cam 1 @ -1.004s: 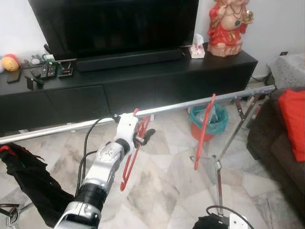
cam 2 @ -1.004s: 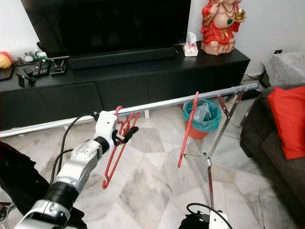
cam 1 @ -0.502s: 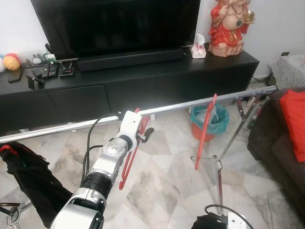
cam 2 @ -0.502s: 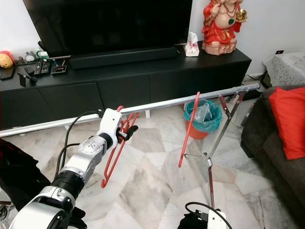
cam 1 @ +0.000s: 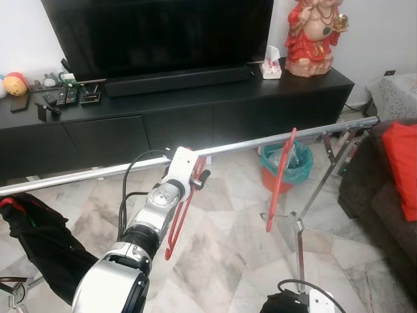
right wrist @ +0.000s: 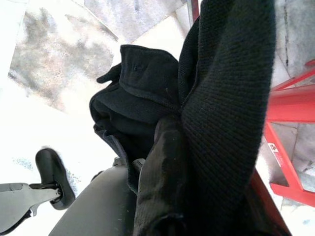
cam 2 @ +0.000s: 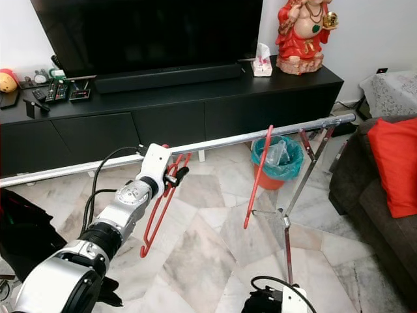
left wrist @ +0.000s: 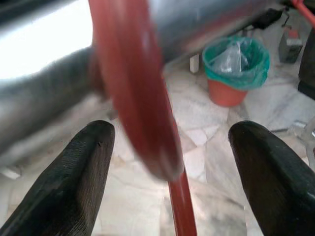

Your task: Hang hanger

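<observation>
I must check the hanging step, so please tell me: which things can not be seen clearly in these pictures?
- Left gripper, left wrist view: fingers apart; the red hanger and metal rail are blurred, too near the lens, so their contact is unclear.
- Right gripper, right wrist view: black cloth covers one finger, so that finger is hidden.
- Small items on the TV cabinet, left eye view: too small to identify.

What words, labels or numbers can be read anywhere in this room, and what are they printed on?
None can be read.
Red frame piece: a small white label with marks, too small and blurred to read.
Tissue box on the TV cabinet: patterned, no legible text.
Remotes on the cabinet: buttons too small to read.
Television: screen dark, no visible logo.
</observation>
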### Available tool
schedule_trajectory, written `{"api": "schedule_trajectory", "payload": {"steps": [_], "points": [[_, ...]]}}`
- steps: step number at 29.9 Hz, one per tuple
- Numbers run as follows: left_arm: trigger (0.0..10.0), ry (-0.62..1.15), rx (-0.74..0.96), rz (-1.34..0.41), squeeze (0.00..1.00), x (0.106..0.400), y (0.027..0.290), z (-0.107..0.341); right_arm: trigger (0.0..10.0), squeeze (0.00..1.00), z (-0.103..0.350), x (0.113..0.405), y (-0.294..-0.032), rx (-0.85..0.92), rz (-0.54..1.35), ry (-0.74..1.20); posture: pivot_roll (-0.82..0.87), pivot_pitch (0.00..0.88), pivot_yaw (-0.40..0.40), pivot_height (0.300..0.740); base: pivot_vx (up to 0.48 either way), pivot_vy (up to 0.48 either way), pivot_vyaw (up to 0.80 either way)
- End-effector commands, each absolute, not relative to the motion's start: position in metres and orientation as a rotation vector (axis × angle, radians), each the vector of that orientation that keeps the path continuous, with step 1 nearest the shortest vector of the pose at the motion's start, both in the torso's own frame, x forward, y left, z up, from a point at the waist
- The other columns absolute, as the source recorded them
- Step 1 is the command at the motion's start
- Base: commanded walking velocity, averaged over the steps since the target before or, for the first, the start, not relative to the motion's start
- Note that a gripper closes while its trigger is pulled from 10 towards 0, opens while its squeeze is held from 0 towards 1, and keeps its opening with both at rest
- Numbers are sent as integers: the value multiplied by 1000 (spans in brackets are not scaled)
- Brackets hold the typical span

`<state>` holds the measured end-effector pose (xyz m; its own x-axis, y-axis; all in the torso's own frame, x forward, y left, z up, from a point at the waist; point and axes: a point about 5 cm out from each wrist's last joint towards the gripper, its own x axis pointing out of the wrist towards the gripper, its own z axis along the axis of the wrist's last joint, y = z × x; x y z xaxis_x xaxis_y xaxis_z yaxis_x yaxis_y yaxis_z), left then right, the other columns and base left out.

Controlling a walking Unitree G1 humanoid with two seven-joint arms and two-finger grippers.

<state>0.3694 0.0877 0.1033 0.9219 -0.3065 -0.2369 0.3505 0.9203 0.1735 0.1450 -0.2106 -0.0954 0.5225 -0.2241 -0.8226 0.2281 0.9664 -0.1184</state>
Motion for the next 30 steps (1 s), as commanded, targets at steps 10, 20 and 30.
{"api": "schedule_trajectory", "payload": {"steps": [10,20,30], "points": [[6235,270,267,-363,0,367,90,93,10000,0,-95,146,-209,5,-258,985,-16,0,12,740,0,0,0],[0,250,265,-334,0,370,93,96,10000,0,-95,144,-215,0,-258,989,-18,0,12,740,0,0,0],[0,256,266,-313,0,371,101,97,10000,0,-98,140,-209,-3,-252,1000,-18,0,10,740,0,0,0]]}}
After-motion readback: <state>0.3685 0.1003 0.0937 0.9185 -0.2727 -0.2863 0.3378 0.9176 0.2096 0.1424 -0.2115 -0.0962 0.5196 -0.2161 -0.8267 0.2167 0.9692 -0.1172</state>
